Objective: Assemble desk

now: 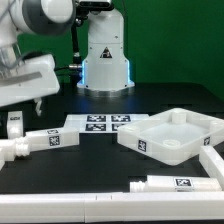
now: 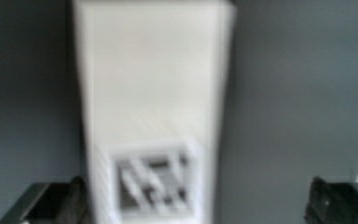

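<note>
The black work desk (image 1: 150,100) is carrying the parts. The arm (image 1: 30,20) is reaching in over the edge at the exterior view's left. The rimmed top (image 1: 175,140) is lying toward the edge at the exterior view's right, with a round hole showing at one corner and nothing standing in it. The marker board (image 1: 105,123) is lying flat near the middle, just beside the top.

Three legs are lying loose. One leg (image 1: 40,142) and a second leg (image 1: 12,123) are sitting by the left edge. A third leg (image 1: 178,184) is lying along the near edge, and a side of the white border frame is resting slantwise near the top's near corner.

The claw (image 1: 38,100) is hovering above the left pair. In the wrist view the claw (image 2: 197,205) is standing wide and gripping nothing. A tagged leg (image 2: 155,90) is running between its fingers (image 2: 51,203), close to one and apart from the other. Which of the left pair this is, I cannot tell.

Assembly is looking barely begun: these three legs are waiting to be fitted into the corner holes.
</note>
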Controlling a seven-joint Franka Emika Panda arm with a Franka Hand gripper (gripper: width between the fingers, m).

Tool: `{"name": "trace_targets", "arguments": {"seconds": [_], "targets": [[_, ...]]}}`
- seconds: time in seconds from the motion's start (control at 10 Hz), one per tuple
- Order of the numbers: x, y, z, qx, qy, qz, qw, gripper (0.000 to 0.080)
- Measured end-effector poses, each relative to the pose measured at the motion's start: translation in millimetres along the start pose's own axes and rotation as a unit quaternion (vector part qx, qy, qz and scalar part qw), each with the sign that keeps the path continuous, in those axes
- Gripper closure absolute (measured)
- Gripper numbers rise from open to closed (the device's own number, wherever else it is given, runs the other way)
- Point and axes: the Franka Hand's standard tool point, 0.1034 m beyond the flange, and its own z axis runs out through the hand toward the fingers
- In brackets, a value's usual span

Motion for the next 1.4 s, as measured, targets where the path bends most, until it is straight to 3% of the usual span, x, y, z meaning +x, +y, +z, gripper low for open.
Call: {"name": "trace_targets", "arguments": {"seconds": [0.1, 0.3, 0.8, 0.9, 1.0, 1.1, 1.2, 1.4], "targets": [[18.6, -12.2, -17.3, -0.006, -0.005, 0.000, 1.000, 0.0158], [53.1, -37.5, -31.0, -0.012, -0.009, 0.000, 1.000, 0.0151], [52.2, -37.7, -27.9, -0.011, -0.010, -0.013, 1.000, 0.0151], [67.5, -47.5, -29.4, -0.015, -0.007, -0.037, 0.999, 0.0151], [95.2, -57.5, -25.2, -0.016, -0.011, -0.026, 0.999, 0.0151], [133.1, -81.9, -29.2, -0.024, -0.008, -0.047, 0.999, 0.0151], [154.7, -106.0, -32.7, -0.035, -0.003, -0.090, 0.995, 0.0151], [151.5, -108.5, -28.5, -0.037, -0.002, -0.095, 0.995, 0.0151]]}}
